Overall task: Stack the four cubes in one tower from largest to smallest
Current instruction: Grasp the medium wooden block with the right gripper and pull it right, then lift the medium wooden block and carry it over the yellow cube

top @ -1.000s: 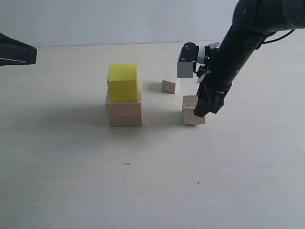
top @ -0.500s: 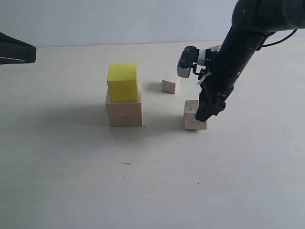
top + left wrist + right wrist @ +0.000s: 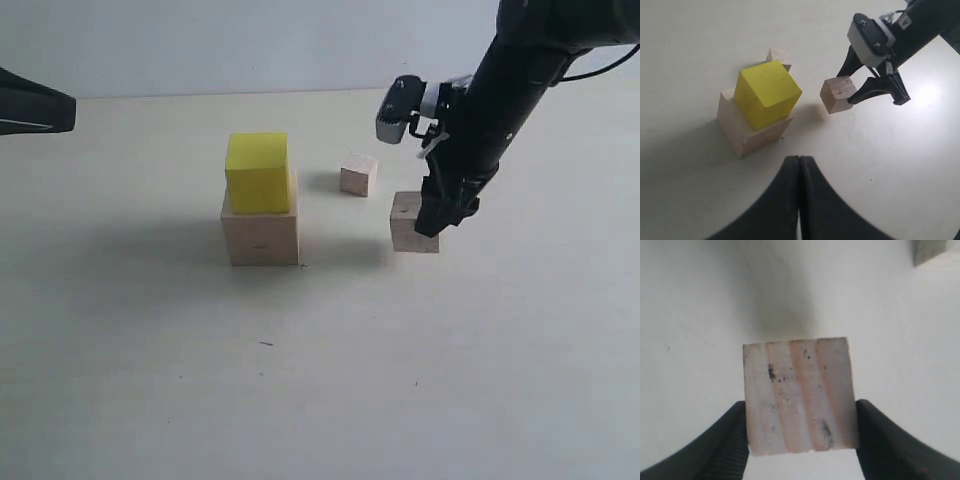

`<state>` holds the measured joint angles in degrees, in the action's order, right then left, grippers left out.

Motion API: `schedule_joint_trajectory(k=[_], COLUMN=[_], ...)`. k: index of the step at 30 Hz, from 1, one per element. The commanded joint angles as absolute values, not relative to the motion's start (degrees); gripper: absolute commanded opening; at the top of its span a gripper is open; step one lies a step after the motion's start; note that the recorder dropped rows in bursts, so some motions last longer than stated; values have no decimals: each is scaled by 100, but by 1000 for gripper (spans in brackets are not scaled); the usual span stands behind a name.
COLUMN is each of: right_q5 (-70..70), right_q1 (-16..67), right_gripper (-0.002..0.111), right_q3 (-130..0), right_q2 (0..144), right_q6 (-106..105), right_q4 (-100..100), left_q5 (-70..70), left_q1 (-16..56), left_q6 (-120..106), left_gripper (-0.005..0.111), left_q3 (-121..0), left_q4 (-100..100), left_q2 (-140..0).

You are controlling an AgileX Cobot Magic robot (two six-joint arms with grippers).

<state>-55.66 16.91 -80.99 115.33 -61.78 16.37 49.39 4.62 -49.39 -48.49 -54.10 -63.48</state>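
The bright yellow cube (image 3: 258,172) sits on the largest pale wood cube (image 3: 261,236) at centre left; both also show in the left wrist view, the yellow cube (image 3: 768,93) on the pale one (image 3: 740,131). My right gripper (image 3: 437,222) is shut on a small grainy wood cube (image 3: 410,222), held a little above the table; its fingers (image 3: 730,440) press both sides of that cube (image 3: 801,395). The smallest wood cube (image 3: 357,176) rests behind on the table. My left gripper (image 3: 799,165) is shut on nothing, hovering high to the left of the stack.
The left arm's dark body (image 3: 35,108) juts in at the left edge. The pale tabletop (image 3: 300,380) spreads out in front of the cubes.
The right gripper has lifted the small grainy cube off the table and carried it slightly to the right. The stack and the smallest cube have not moved.
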Motion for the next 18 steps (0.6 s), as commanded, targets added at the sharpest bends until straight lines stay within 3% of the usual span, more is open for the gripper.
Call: schedule_joint_trajectory(k=[1, 9, 18], right_q5=[-5519, -6523, -6996], right_q1=[1669, 1705, 2594], right_gripper=[0, 0, 0], right_q3=[-8295, -9719, -10696], right_q2=[10963, 10731, 10792], right_q6=[-5928, -4572, -4441], right_q4=[1576, 1670, 1389], left_q5=[4915, 5124, 5149], left_q1=[476, 476, 476], left_q6=[-4986, -4986, -4986], left_gripper=[0, 0, 0], left_q3=[-4825, -4825, -4825], left_q4=[-5443, -5528, -5632], left_q2=[-6309, -6309, -6309])
